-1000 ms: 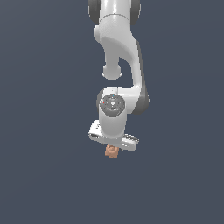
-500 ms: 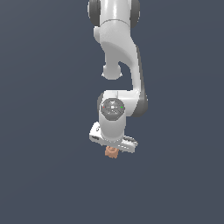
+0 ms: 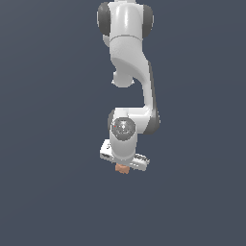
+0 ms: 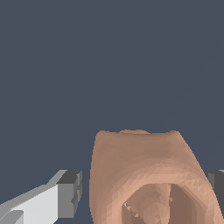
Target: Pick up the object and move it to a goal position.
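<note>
Exterior view: white Panda arm (image 3: 129,72) hangs down the middle of frame over a plain slate-grey floor (image 3: 43,192), wrist joint facing camera, white gripper (image 3: 123,167) body tilted slightly, lower toward the exterior view's right. The object, a small orange-tan block (image 3: 122,168), peeks out just under the gripper body, mostly hidden by it; only a sliver shows, and the fingers aren't visible from here, so this view can't show the jaw gap. Wrist view fills that in: the block (image 4: 146,175) sits right between the fingers, filling most of the gap, its top with a round ringed hollow facing the camera and cut off by the frame edge. One finger (image 4: 65,194), white with a dark grey pad, stands just beside one side of the block with a thin strip of background between them; the other pad (image 4: 217,186) is only partly in frame and sits right at the block's opposite side. Jaws are narrowed to roughly the block's width; can't tell from these angles whether they are actually clamped on it, probably close but contact isn't clear. Can't tell either whether the block rests on the floor or is off it. No labels, brands or text readable on the arm, gripper or block in either view.
</note>
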### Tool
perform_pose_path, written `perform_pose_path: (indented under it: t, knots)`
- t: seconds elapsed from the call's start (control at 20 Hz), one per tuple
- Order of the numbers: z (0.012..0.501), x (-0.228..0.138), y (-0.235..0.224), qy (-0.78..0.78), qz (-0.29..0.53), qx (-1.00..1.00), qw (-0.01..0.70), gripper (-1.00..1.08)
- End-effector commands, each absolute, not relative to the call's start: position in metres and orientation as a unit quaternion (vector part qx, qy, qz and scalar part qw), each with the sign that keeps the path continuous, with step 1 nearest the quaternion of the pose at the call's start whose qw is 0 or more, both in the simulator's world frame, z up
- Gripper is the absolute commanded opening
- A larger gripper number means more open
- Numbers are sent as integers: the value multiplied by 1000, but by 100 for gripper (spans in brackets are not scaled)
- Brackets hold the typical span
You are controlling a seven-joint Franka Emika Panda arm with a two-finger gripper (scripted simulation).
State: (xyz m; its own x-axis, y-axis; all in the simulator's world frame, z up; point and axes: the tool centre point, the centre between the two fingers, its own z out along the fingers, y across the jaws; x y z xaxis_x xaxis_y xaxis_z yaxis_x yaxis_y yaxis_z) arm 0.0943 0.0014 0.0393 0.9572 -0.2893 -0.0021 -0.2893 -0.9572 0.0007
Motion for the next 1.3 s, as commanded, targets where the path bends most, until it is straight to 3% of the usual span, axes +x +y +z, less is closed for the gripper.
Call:
perform_pose_path:
  t: [0.0,0.05,0.75,1.25]
  knots:
    - [40,96,1,-146,0,989,0,100]
    - [40,96,1,-146,0,989,0,-100]
    - [44,95,1,-146,0,989,0,-100]
    - [92,85,1,-146,0,989,0,-100]
